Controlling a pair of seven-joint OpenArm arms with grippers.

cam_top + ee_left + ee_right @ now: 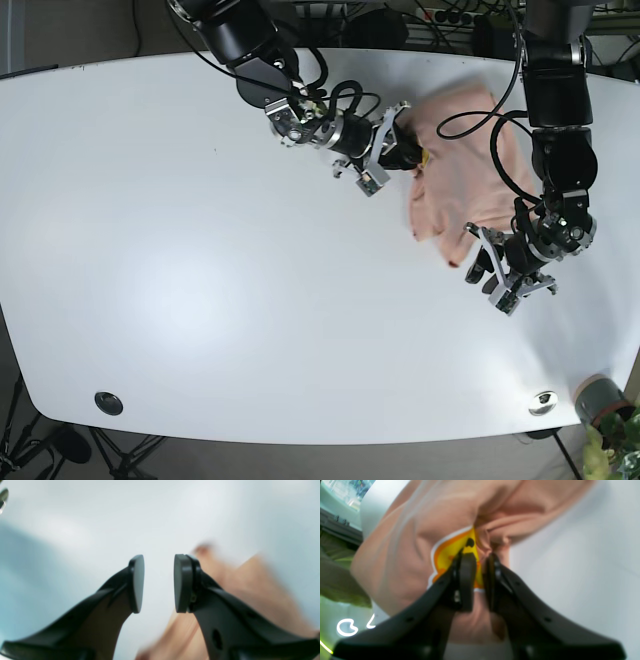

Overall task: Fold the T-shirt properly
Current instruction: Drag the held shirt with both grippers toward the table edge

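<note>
A peach T-shirt [462, 170] with a yellow and orange print [447, 555] lies crumpled at the far right of the white table [200, 250]. My right gripper [478, 580] is shut on a bunched fold of the T-shirt next to the print; in the base view it [412, 156] sits at the shirt's left edge. My left gripper [159, 583] is open and empty, hovering over bare table with blurred peach cloth [250, 585] to its right; in the base view it [482, 266] is at the shirt's lower corner.
Black cables [500, 130] hang over the shirt from the left arm. A round metal disc [541, 402] and a grey cup [598, 395] sit near the table's front right edge; a black disc [108, 403] sits at the front left.
</note>
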